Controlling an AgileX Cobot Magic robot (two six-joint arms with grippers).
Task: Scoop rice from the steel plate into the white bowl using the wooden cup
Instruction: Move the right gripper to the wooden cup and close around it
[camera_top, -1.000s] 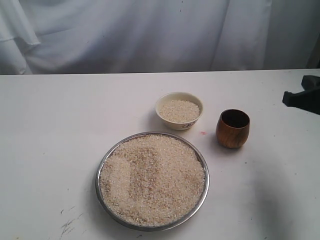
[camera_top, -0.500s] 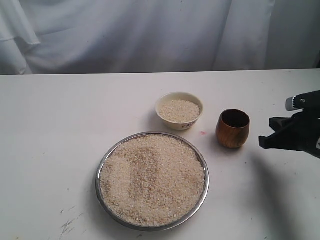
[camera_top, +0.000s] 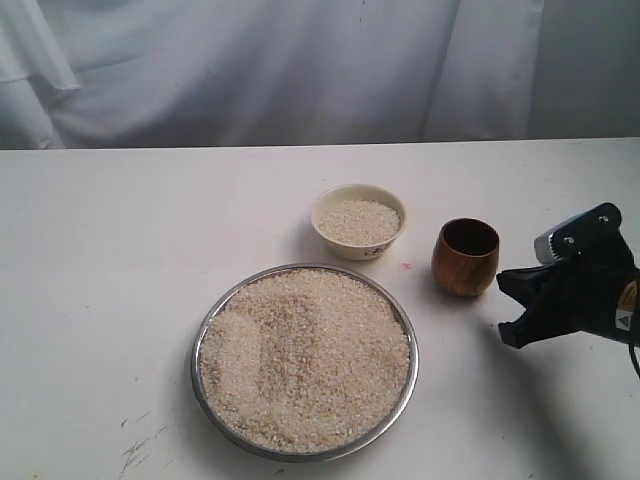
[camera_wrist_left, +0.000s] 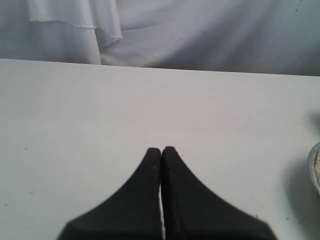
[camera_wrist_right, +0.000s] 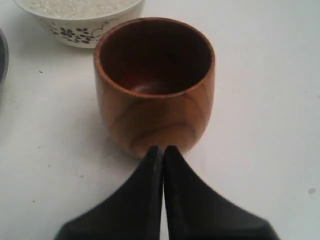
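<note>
The steel plate (camera_top: 412, 372) sits at the front middle of the table, filled with a broad heap of rice (camera_top: 305, 355). Behind it stands the white bowl (camera_top: 358, 243), which also holds rice. To the bowl's right the wooden cup (camera_top: 465, 257) stands upright and empty (camera_wrist_right: 154, 85). My right gripper (camera_top: 505, 305) is just right of the cup; its jaws are shut (camera_wrist_right: 163, 148), with the tips close to the cup's base and nothing between them. My left gripper (camera_wrist_left: 161, 149) is shut over bare table and is out of the exterior view.
White cloth hangs behind the table's far edge. A small pink speck (camera_top: 406, 266) lies between bowl and cup. Dark scuff marks (camera_top: 135, 448) mark the front left of the table. The plate's rim (camera_wrist_left: 315, 167) shows at the edge of the left wrist view.
My right gripper has come in from the right edge, moving left and down the view toward the wooden cup. Cup, bowl and plate have not moved.
</note>
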